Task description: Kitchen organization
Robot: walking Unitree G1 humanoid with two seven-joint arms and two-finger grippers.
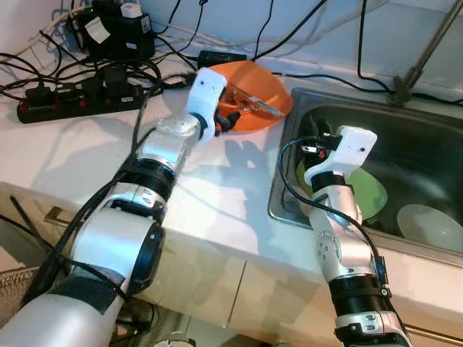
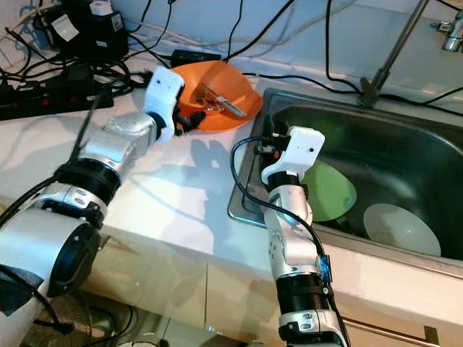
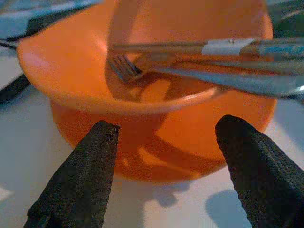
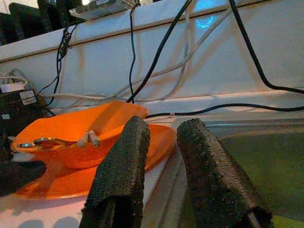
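An orange bowl [image 1: 255, 88] stands on an orange plate [image 4: 160, 138] on the white counter, left of the sink. A fork [image 3: 122, 66], a knife [image 3: 228, 81] and other cutlery lie across the bowl. My left gripper [image 1: 230, 119] is open at the bowl's near side, low over the counter; in the left wrist view its fingertips [image 3: 102, 137] flank the bowl [image 3: 156, 95] without touching it. My right gripper [image 1: 309, 143] hovers over the sink's left rim, pointing toward the back wall, to the right of the bowl [image 4: 71, 127]. Its fingers [image 4: 126, 161] stand a little apart with nothing between them.
The steel sink [image 1: 278, 196] holds a green plate [image 1: 370, 194] and a white bowl [image 1: 431, 228]. A black power strip [image 1: 65, 103], chargers and many cables crowd the back left of the counter. A faucet stem [image 1: 421, 56] rises behind the sink.
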